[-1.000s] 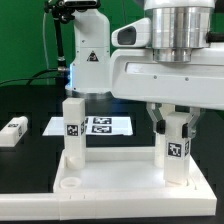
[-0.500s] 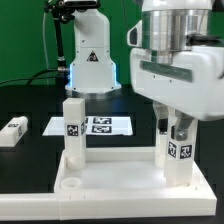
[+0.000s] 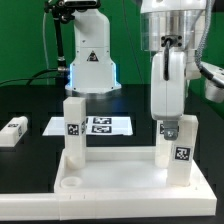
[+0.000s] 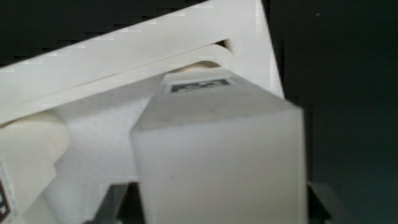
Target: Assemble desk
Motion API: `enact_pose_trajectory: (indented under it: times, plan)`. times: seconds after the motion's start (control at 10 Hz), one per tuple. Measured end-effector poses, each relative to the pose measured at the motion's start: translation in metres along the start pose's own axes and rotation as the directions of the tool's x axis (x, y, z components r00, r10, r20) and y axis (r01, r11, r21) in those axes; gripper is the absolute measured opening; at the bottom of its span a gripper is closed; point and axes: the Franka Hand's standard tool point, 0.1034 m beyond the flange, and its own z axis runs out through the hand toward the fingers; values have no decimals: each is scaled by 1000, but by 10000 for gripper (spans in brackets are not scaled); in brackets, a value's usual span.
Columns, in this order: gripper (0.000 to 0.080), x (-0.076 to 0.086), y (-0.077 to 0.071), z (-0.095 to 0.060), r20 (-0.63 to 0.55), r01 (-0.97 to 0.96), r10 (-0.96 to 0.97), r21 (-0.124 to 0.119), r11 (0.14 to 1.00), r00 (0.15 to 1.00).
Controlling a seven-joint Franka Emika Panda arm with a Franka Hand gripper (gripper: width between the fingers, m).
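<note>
Lower right of the exterior view, the gripper (image 3: 170, 127) clamps the top of a leg (image 3: 176, 150) standing upright in the desk panel (image 3: 110, 170); a second leg (image 3: 72, 128) stands centre-left.

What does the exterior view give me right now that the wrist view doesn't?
Exterior only: the second upright leg on the panel's far corner at the view's left, a loose leg lying on the table, the marker board and the arm's base. Wrist only: a close look down the gripped leg's face between the fingers. Both: the end effector closed on a leg standing on the panel.
</note>
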Motion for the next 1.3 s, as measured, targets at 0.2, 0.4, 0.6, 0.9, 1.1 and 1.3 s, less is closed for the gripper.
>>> enact_pose_trajectory:
  times: [0.2,0.4,0.6,0.9,1.1,1.3]
  plan:
    - [408,1,1,0,-2,226,-226,-18,974,974]
    - [627,-9,-1,2,-10,585,-585,2,811,811]
    - [643,-11,0,2,-9,668,-668,2,744,744]
    - [649,-9,0,2,-19,833,-833,-13,553,553]
    - [649,-10,3,3,-16,979,-981,-66,192,191]
    - [649,-10,4,4,-8,996,-999,-73,49,49]
